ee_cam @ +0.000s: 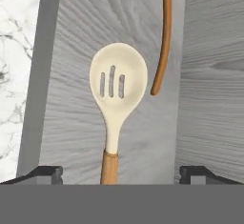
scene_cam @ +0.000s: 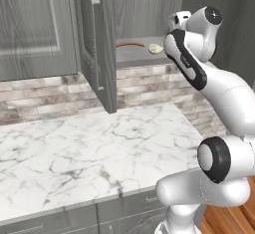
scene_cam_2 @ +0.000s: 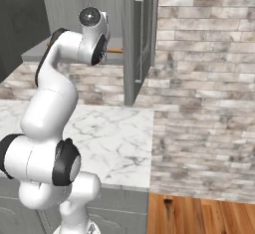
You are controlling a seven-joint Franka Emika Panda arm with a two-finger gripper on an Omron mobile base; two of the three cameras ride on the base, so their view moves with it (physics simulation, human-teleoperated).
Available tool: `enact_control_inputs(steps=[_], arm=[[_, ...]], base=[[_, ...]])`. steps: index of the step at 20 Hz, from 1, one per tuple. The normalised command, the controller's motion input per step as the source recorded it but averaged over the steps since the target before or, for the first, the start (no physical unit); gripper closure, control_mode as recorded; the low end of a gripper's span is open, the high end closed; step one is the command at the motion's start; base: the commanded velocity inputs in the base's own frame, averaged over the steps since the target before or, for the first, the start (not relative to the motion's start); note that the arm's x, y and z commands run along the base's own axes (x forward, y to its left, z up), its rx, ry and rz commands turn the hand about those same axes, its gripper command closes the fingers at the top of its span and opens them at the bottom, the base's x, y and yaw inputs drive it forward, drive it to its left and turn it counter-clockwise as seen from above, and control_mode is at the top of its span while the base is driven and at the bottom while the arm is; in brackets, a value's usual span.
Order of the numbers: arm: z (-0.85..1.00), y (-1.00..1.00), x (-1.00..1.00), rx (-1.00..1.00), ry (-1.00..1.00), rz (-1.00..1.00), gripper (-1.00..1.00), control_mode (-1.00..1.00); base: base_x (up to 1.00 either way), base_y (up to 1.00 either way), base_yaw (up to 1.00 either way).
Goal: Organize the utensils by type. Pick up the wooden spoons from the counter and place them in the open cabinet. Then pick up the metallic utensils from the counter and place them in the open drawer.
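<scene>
Two wooden spoons lie on the cabinet shelf (ee_cam: 71,123). In the hand view the slotted spoon (ee_cam: 116,82), pale head and orange-brown handle, sits at centre frame; the curved wooden spoon (ee_cam: 164,37) runs down the upper right, just beside it and apart from it.

Gripper (ee_cam: 121,173) stands open: its tips sit wide at the lower left and lower right corners, and the slotted spoon's handle passes between them untouched. Judged released (neither tip meets the handle).

Risks:
- A finger tip could catch the handle on withdrawal if the hand tilts or drifts sideways, dragging the spoon off the shelf's front edge.
- The cabinet back wall (ee_cam: 212,75) fills the right of the hand view, close to the right tip; little room that way.
- The open cabinet door (scene_cam: 99,44) hangs at upper centre of the left base view, near the forearm; a wide swing could strike it.

Room: the marble counter (scene_cam: 89,153) below offers broad space. Metallic utensils and drawer not located.
</scene>
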Motion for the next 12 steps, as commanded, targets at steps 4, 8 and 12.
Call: enact_control_inputs(steps=[4,8,12], arm=[[-0.01,0.07,-0.47,0.0,-0.17,0.0,-1.0,-1.0],[-0.03,0.16,-0.68,0.0,-0.09,0.0,-1.0,-1.0],[0.0,0.26,-0.71,0.06,0.0,-0.07,-1.0,-1.0]], base=[[0.0,0.0,0.0],[0.0,0.0,0.0],[0.0,0.0,0.0]])
